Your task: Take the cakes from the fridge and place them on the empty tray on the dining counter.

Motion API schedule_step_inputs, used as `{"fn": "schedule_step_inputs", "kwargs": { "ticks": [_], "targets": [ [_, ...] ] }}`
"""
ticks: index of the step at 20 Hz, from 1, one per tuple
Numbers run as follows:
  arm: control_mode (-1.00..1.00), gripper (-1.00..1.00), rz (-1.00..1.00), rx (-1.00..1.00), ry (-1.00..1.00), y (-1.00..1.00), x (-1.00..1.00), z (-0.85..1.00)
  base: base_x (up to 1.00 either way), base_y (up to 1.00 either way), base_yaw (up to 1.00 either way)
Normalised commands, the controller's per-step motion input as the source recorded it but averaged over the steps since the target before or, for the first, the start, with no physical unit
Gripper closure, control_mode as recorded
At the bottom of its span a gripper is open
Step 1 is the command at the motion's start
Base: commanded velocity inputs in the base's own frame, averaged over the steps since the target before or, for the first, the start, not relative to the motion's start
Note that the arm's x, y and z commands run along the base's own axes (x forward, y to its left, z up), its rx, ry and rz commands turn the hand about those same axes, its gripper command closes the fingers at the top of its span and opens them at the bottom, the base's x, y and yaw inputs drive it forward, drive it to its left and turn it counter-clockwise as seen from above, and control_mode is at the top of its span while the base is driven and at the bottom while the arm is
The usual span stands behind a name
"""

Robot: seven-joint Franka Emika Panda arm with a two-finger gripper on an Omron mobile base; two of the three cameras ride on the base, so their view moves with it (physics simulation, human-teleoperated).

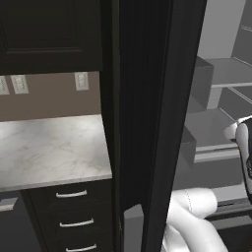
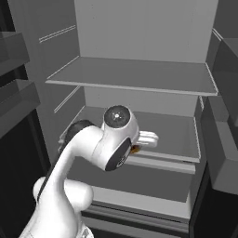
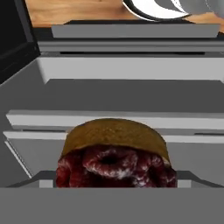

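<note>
The fridge stands open with its pale grey shelves bare, and my arm reaches in over the middle shelf. A cake with a dark red top and a brown rim sits very close in the hand view, at its bottom centre. A small orange-brown sliver of the cake peeks out under my wrist in the right base view. My gripper hangs right at the cake, mostly hidden behind the wrist. Its fingertips are hidden; the jaws stand wide, open around or just before the cake. The black fridge door fills the middle of the left base view.
Door bins jut in on the right and more bins on the left of the fridge opening. An upper shelf lies above my wrist. Left of the fridge, a marbled wall counter tops black drawers.
</note>
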Motion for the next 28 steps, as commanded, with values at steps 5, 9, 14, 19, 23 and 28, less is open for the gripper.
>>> {"fn": "schedule_step_inputs", "kwargs": {
  "ticks": [5,9,14,19,23,28],
  "targets": [
    [-1.00,1.00,0.05,0.00,-0.13,0.41,-0.77,1.00,0.00,0.00,0.00],
    [-1.00,1.00,0.08,0.00,-0.01,0.52,-0.73,0.83,0.00,0.00,0.00],
    [-1.00,1.00,0.10,-0.01,0.00,0.48,-0.48,0.50,0.00,0.00,0.00],
    [-1.00,1.00,0.08,0.00,0.00,0.04,-0.28,0.01,0.00,0.00,0.00],
    [-1.00,1.00,0.00,-0.01,0.00,0.01,-0.28,-0.08,0.00,0.00,0.00],
    [-1.00,1.00,0.00,-0.04,0.00,0.19,-0.32,-0.12,0.00,0.00,0.00]
  ]
}}
